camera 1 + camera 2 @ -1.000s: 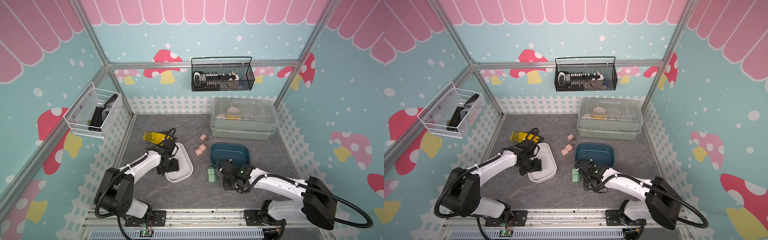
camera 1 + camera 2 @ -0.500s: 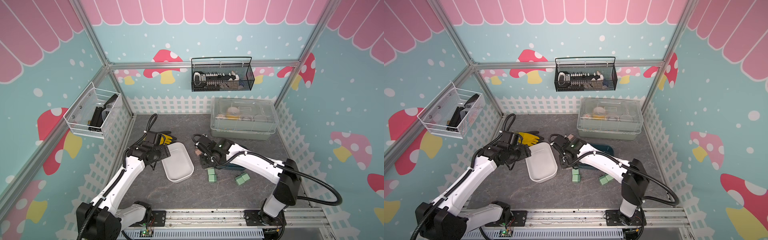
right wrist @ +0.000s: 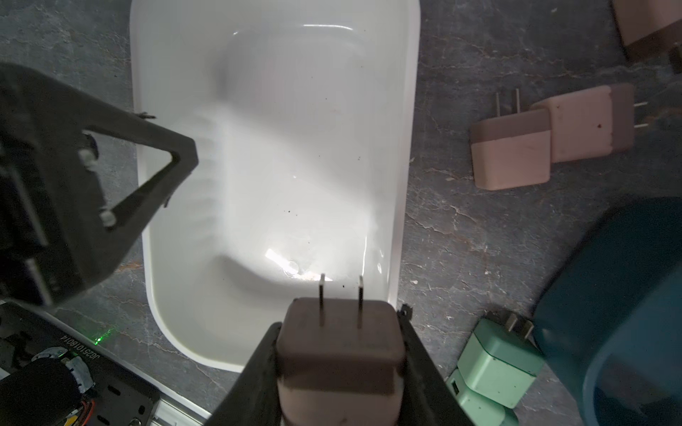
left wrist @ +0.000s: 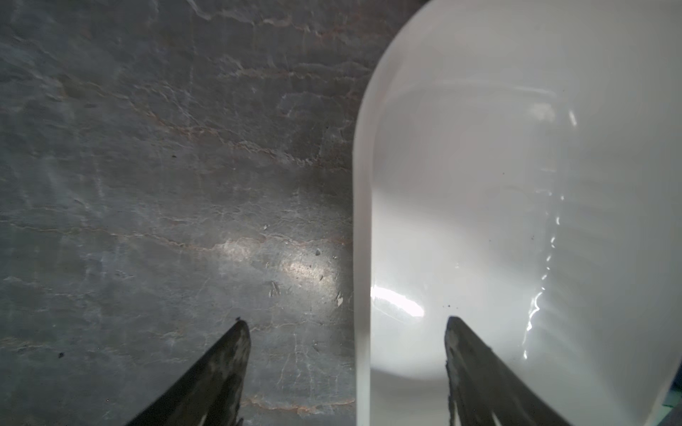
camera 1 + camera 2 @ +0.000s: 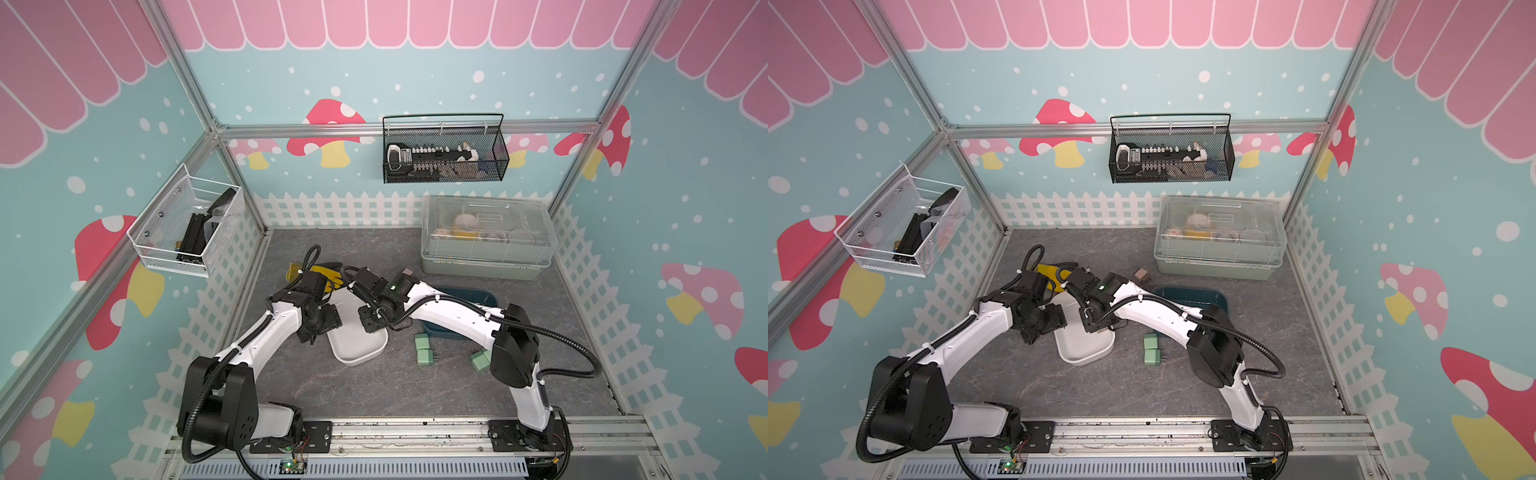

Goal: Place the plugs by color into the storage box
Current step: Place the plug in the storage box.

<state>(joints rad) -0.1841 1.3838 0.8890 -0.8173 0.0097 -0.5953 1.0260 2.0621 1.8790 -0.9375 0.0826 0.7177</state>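
Right gripper (image 3: 339, 332) clamped on peach-pink plug (image 3: 337, 350) by its flat sides, prongs free, above white tray (image 3: 404, 147), centre-left of table. Left gripper (image 4: 347, 321) jaws wide, straddling tray's left rim. Plug judged light, rigid, smooth: hold body, never prongs

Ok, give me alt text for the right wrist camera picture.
The right jaws clamp a pink plug, prongs pointing forward over one end of an empty white tray. Green plugs lie beside a teal tray, with more pink plugs farther off on the grey table; the left jaws hang at the white tray's other side.
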